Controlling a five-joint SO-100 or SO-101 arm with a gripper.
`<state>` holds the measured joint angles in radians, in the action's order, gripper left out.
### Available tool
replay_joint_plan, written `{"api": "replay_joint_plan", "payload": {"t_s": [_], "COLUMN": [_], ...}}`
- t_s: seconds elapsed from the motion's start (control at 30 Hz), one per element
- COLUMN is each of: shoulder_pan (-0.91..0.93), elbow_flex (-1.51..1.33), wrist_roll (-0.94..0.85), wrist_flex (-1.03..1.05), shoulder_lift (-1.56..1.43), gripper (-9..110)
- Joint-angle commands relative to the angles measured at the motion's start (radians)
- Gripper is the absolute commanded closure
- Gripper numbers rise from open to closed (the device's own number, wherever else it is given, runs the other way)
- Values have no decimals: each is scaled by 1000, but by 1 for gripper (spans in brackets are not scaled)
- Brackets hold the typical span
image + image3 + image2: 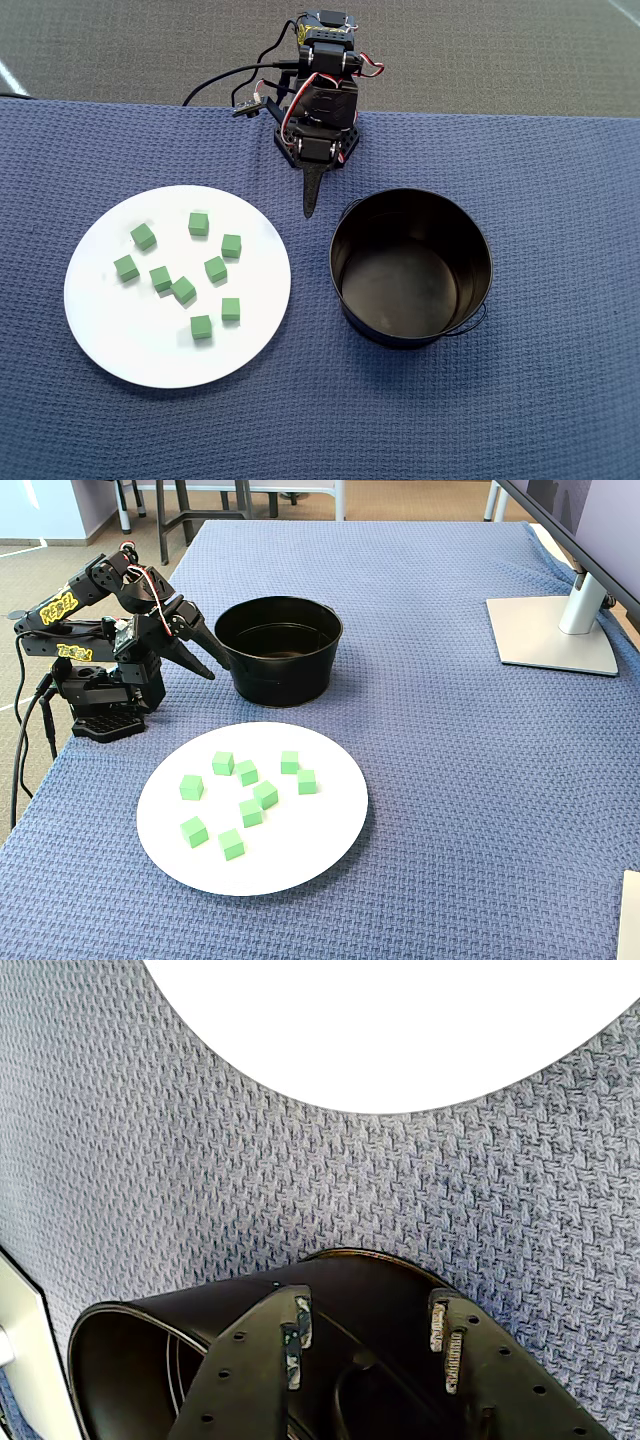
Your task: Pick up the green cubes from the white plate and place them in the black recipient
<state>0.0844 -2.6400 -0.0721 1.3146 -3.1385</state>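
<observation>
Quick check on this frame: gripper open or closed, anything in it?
Gripper: nearly closed, a small gap between the fingers, holding nothing; it hangs by the black pot, away from the green cubes.

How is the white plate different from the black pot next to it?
The white plate is flat, shallow and wider; the black pot is tall with straight sides. The plate carries nine green cubes; the pot looks empty. The pot has a thin wire handle; the plate has none. Both are round and rest on the blue cloth.

yellow lettering on arm segments, too small to read, no other txt
</observation>
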Motion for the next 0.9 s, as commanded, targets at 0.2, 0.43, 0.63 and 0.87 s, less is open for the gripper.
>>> {"api": "replay_joint_plan", "payload": {"t_s": [0.2, 0.43, 0.63, 0.87], "shoulder_pan": [-48, 75, 202, 336], "elbow_flex": [-37, 110, 285, 534], "wrist_roll": [92, 253, 368, 525], "wrist_flex": [-183, -178, -175, -87], "shoulder_lift": [164, 284, 537, 804], "gripper": [88, 87, 88, 87]}}
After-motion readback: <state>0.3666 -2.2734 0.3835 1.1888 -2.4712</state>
